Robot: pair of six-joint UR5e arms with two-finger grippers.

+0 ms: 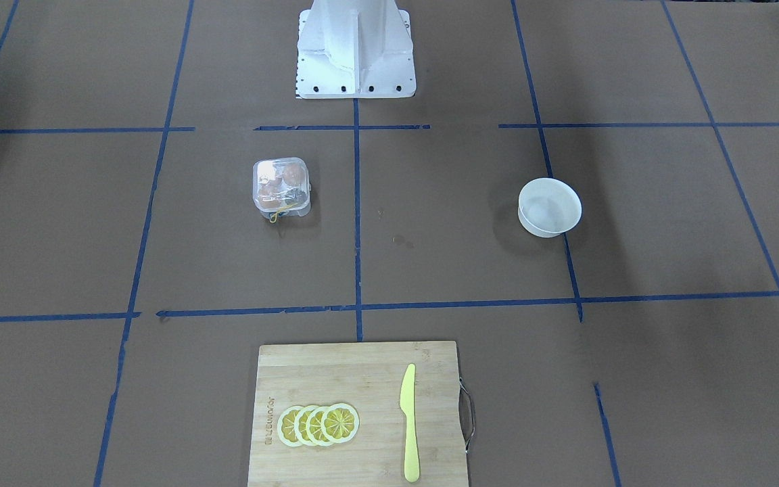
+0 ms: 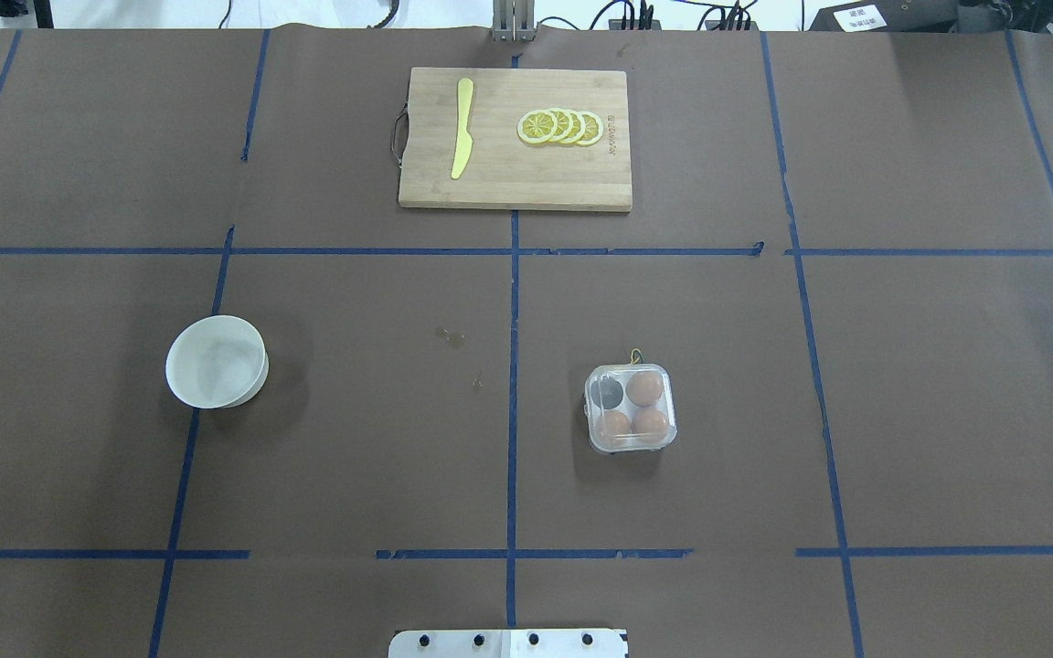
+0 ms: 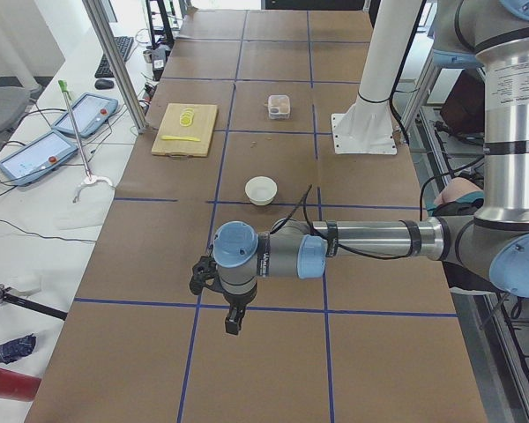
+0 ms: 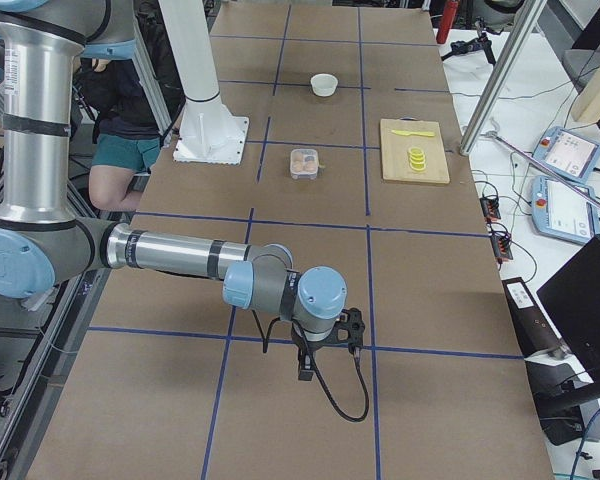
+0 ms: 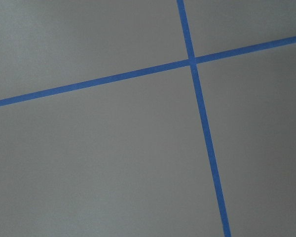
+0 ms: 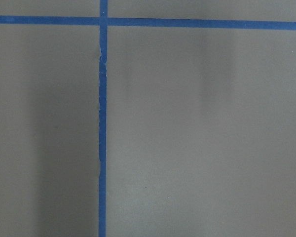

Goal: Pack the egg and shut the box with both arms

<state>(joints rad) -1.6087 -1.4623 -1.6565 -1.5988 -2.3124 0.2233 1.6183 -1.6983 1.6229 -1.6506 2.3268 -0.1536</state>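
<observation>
Out at the left end of the table (image 2: 380, 439) the left arm (image 3: 361, 240) hangs low over bare brown paper, well apart from everything. Its left gripper (image 3: 233, 326) shows only from the side, so I cannot tell whether the fingers are wide or narrow, and its wrist camera sees nothing but blue tape lines. Next along sits the round white bowl (image 2: 216, 364), and from here it looks empty. Past the middle, on the far side, the cutting board (image 2: 499, 178) carries a yellow knife (image 2: 462, 137) and a row of overlapping lemon slices (image 2: 561, 127). To the right of the centre line is the box (image 2: 590, 409), its clear lid apparently down over the tray and a bit of yellow string (image 2: 636, 355) poking out at its far edge. Three eggs (image 2: 644, 387) fill three cells, and the fourth cell, at the far left, looks dark and empty. Any of the three could be the egg of the task; they look alike. At the right end the right arm (image 4: 180, 255) hangs over empty paper too, and the right gripper (image 4: 306, 368) is wide open. I'd judge the packing and closing done, with both arms parked clear. All that seems left is to check that the lid has truly snapped, which I can't make out.
</observation>
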